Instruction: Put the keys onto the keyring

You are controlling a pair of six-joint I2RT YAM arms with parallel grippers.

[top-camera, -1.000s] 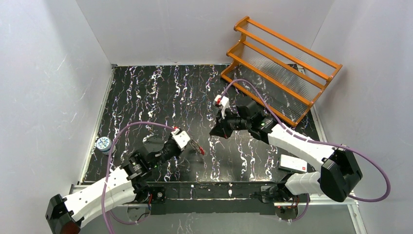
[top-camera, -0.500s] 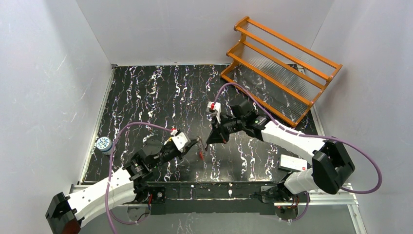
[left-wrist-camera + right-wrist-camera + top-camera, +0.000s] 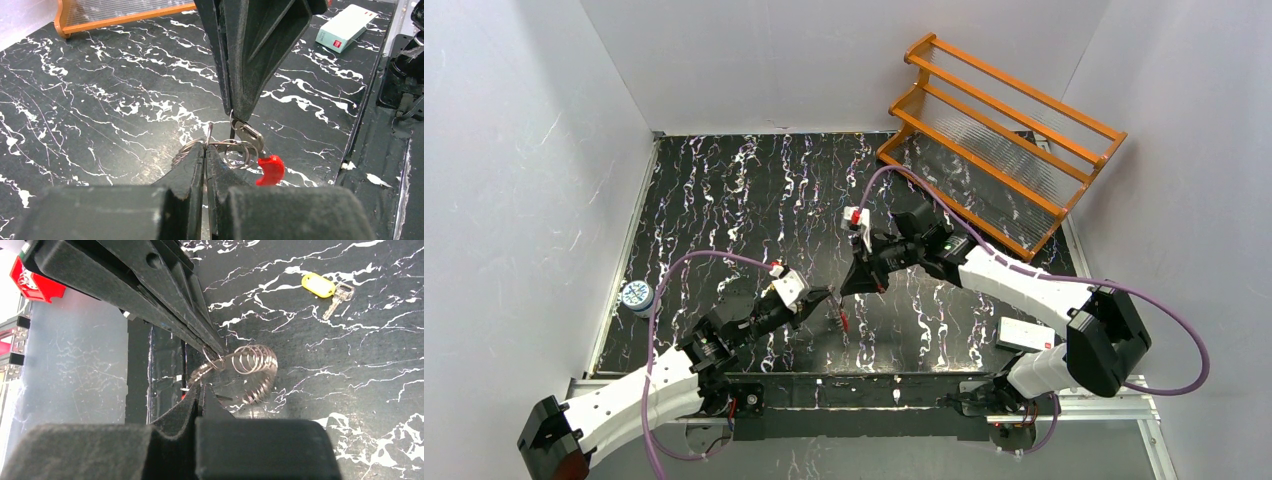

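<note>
Two grippers are pictured tip to tip: the keyring (image 3: 226, 146) is clamped by the fully closed left gripper (image 3: 205, 147), and a silver key (image 3: 247, 134) is pinched by the closed right gripper (image 3: 233, 113) at one o'clock.

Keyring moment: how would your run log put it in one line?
left jaws: shut on keyring | right jaws: shut on silvery key | yellow-tagged key: lying on table

Black table (image 3: 724, 190) veined with white. Orange rack (image 3: 999, 90) at upper right. Silvery keyring (image 3: 225, 145) with red piece (image 3: 270, 170). Yellow tag (image 3: 318, 285) on silver key (image 3: 336, 299). Purple cables (image 3: 694, 258).
</note>
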